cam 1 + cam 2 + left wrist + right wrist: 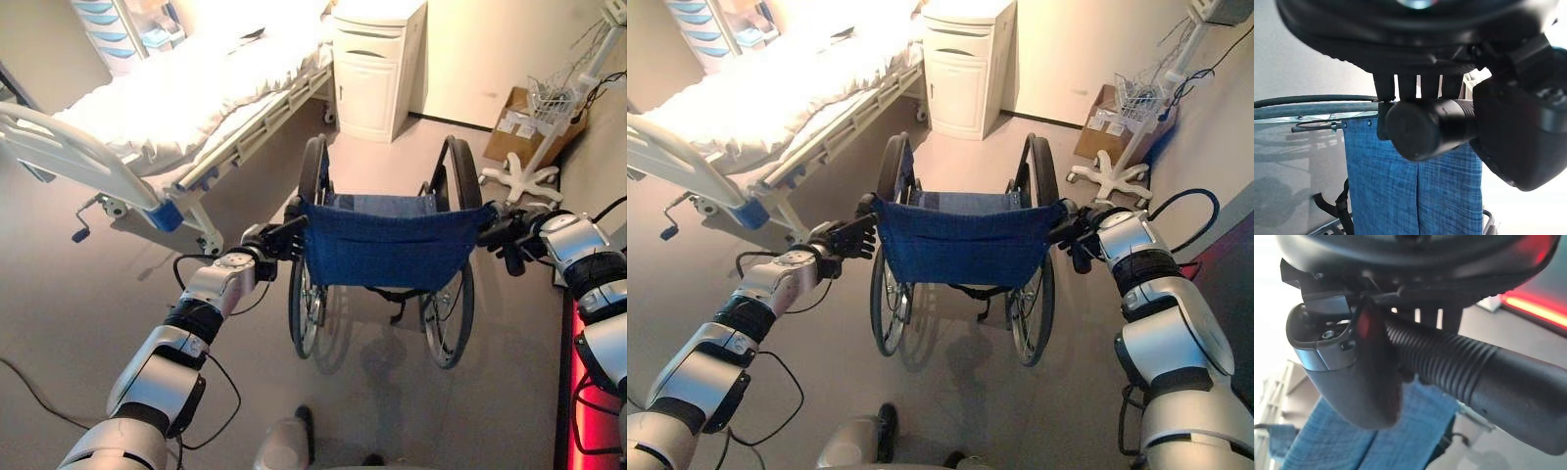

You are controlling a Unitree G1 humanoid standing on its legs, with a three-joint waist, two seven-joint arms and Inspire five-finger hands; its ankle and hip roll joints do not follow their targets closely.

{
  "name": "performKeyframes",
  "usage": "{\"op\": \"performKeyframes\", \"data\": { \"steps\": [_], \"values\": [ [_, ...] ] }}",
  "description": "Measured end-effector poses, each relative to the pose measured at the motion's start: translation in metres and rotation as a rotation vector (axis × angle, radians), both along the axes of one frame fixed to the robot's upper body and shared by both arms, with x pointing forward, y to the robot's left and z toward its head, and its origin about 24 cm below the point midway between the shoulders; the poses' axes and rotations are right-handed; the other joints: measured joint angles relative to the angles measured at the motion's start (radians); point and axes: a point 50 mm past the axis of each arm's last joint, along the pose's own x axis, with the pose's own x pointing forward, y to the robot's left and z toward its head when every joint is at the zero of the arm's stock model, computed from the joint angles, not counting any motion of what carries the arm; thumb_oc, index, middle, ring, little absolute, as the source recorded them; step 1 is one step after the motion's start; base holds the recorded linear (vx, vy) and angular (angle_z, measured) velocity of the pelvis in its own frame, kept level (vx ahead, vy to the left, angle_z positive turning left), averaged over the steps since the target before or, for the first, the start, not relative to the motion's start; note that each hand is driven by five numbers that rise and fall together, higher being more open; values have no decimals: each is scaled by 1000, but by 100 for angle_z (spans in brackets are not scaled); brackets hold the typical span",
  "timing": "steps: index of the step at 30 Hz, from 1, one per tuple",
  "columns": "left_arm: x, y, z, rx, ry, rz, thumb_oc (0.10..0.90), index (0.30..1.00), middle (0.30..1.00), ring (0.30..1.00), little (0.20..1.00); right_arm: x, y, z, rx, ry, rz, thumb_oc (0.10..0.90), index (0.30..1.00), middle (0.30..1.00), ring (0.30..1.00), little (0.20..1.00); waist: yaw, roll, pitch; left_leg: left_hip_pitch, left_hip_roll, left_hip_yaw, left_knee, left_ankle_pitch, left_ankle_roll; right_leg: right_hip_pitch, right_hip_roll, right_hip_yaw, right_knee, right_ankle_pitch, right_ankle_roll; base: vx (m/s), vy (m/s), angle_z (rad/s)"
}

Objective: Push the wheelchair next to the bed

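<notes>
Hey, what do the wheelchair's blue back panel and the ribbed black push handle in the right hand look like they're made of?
The blue back panel looks like woven fabric, matte: a fine weave and a stitched centre seam show in the left wrist view. The ribbed black push handle looks like moulded rubber or soft plastic, dull, with close ridges; which one is unclear. The right hand is curled round it.

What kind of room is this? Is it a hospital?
Probably a hospital or care room. There is a white adjustable bed with side rails, a white bedside cabinet, and a wheelchair with a blue fabric back on the bare floor.
</notes>
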Motion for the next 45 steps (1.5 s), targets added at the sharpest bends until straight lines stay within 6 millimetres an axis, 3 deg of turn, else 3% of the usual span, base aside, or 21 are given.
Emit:
{"op": "performKeyframes", "data": {
  "steps": [5,6,8,14,18,22,23,24,25,27,28,29,30,32,34,35,36,38,41,44,45],
  "values": [
    [-3,4,-4,0,16,-3,400,300,300,300,300,-2,-1,-11,32,53,-8,400,300,300,300,300,43,50,-21,22,5,26,-61,17,23,96,72,8,-29,-36,26,334,80,-33],
    [-3,4,-5,-4,14,-8,400,300,300,300,300,-3,-3,-13,40,65,-12,400,300,300,300,300,46,65,-31,34,2,25,-76,11,117,110,96,20,-17,-57,36,356,158,-10],
    [-1,4,1,-14,-17,-7,400,300,300,300,300,-3,-2,-13,56,63,-17,400,300,300,300,300,45,31,-31,40,-20,57,-80,-13,166,107,65,18,13,-83,53,398,206,-3],
    [4,-1,8,-17,-42,-29,400,300,300,300,300,-3,-9,-5,53,42,-33,400,300,300,300,300,12,3,-32,43,-71,71,-48,-46,243,95,18,28,125,-127,85,335,195,26],
    [5,-3,10,39,-54,-64,400,300,300,300,300,-9,-16,-12,81,46,-64,400,300,300,300,300,2,-7,-32,49,-77,89,-6,-117,263,33,-33,30,395,-146,111,255,235,30],
    [9,-11,14,56,-60,-92,400,300,300,300,300,-16,-25,-17,88,55,-89,400,300,300,300,300,-8,-41,-34,33,-142,137,95,-220,337,-67,-140,38,792,-115,143,284,324,39],
    [10,-13,14,54,-61,-92,400,300,300,300,300,-16,-26,-16,88,46,-91,400,300,300,300,300,-6,-56,-36,49,-169,73,104,-238,347,-109,-188,49,907,-35,118,295,191,16],
    [10,-13,13,54,-57,-90,400,300,300,300,300,-16,-27,-15,81,40,-91,400,300,300,300,300,-9,-33,-37,65,-175,-8,90,-236,344,-153,-194,71,977,101,87,295,124,6],
    [10,-13,13,56,-56,-90,400,300,300,300,300,-15,-25,-15,80,38,-89,400,300,300,300,300,-4,-26,-34,86,-176,-44,69,-230,335,-172,-205,84,995,89,85,252,11,-27],
    [8,-7,5,65,-26,-63,400,300,300,300,300,-10,-16,-15,73,24,-57,400,300,300,300,300,12,48,-28,188,-132,-157,-33,-200,296,-201,-161,108,855,-59,60,270,-82,-46],
    [8,-6,5,73,-24,-56,400,300,300,300,300,-9,-15,-14,69,18,-48,400,300,300,300,300,10,66,-26,202,-118,-181,-49,-195,288,-215,-145,111,803,-72,63,175,-96,-12],
    [9,-3,8,89,-35,-29,400,300,300,300,300,-6,-11,-7,64,-14,-19,400,300,300,300,300,-6,111,-11,220,-75,-238,-73,-184,269,-244,-97,119,635,-108,59,124,-81,12],
    [11,0,14,84,-52,-5,400,300,300,300,300,-3,-6,0,57,-43,7,400,300,300,300,300,-15,120,0,222,-54,-257,-80,-173,253,-273,-74,123,440,-89,73,161,-105,21],
    [15,2,21,91,-80,21,400,300,300,300,300,-1,-2,7,56,-69,24,400,300,300,300,300,-31,94,9,212,-68,-309,-65,-197,230,-300,-75,188,188,-9,119,280,-122,70],
    [18,5,32,105,-117,35,400,300,300,300,300,0,0,9,84,-78,23,400,300,300,300,300,-62,8,12,177,-114,-335,-10,-243,193,-264,-122,256,-70,154,196,402,-113,118],
    [21,1,41,103,-148,25,400,300,300,300,300,0,-2,11,100,-87,10,400,300,300,300,300,-82,-28,29,161,-111,-294,33,-280,170,-249,-137,240,-45,278,195,450,-99,135],
    [20,-5,41,95,-155,8,400,300,300,300,300,-2,-6,12,99,-87,-18,400,300,300,300,300,-108,-31,32,118,-105,-175,146,-293,171,-252,-147,184,29,221,109,325,-62,121],
    [17,-6,33,100,-123,-5,400,300,300,300,300,-4,-9,9,85,-72,-35,400,300,300,300,300,-118,-21,33,138,-100,-60,164,-294,172,-248,-172,162,151,149,105,448,-103,71],
    [11,-12,22,80,-85,-60,400,300,300,300,300,-12,-22,10,49,-55,-61,400,300,300,300,300,-144,16,49,276,-114,-232,25,-310,213,-402,-241,201,614,-11,150,483,-150,50],
    [11,-9,24,75,-88,-71,400,300,300,300,300,-11,-22,15,53,-56,-43,400,300,300,300,300,-156,23,47,292,-92,-320,12,-326,186,-422,-141,281,332,24,157,397,-114,36],
    [12,-6,27,81,-93,-64,400,300,300,300,300,-10,-19,15,59,-57,-33,400,300,300,300,300,-163,-3,41,288,-102,-332,21,-346,173,-404,-144,284,207,110,149,373,-90,50]
  ]
}}
